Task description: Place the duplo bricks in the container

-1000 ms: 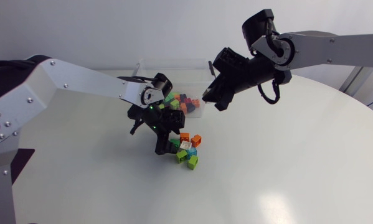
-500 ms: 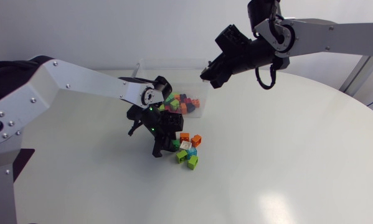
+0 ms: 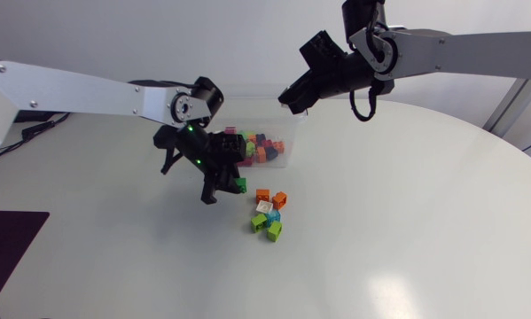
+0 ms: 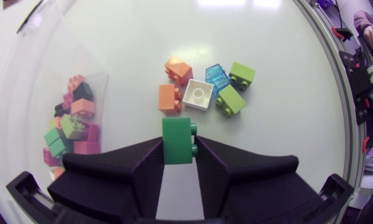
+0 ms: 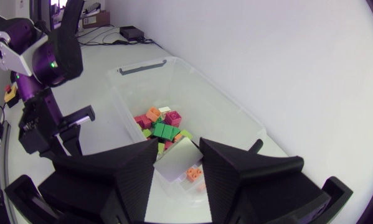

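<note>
Left claw (image 4: 179, 155) clamped on green brick (image 4: 177, 134), studs sideways; container (image 3: 256, 87) close, toward frame's upper right of it; right claw (image 3: 292, 99) clamped on grey-white brick, above container's right rim

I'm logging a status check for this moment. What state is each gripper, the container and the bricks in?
left gripper: shut on the green brick
green brick: gripped from both sides
right gripper: shut on a grey-white brick, above the container
container: lidless, partly filled with bricks
loose bricks: six, clustered on the table
</note>
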Controlling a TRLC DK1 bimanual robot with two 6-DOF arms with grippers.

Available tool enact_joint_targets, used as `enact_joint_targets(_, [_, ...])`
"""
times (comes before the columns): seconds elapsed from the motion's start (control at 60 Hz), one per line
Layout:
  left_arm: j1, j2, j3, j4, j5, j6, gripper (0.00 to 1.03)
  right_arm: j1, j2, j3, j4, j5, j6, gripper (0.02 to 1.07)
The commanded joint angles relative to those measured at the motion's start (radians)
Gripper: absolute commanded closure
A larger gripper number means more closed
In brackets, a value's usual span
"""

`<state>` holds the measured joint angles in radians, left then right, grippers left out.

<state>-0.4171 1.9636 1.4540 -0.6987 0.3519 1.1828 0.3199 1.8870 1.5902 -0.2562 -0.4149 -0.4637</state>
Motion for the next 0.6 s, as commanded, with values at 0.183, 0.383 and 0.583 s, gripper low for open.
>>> enact_joint_targets(0.183, [0.021,-0.115,-0.020,-0.005,0.042,-0.006,0.76,0.030,0.095,0.079,0.049,0.036,0.051,0.82])
enact_joint_targets(0.383, [0.052,-0.158,0.003,0.008,0.070,-0.038,0.76,0.059,0.169,0.149,0.078,0.091,0.063,0.79])
enact_joint_targets(0.583, [0.083,-0.190,0.025,0.044,0.096,-0.078,0.76,0.073,0.175,0.172,0.077,0.131,0.074,0.12])
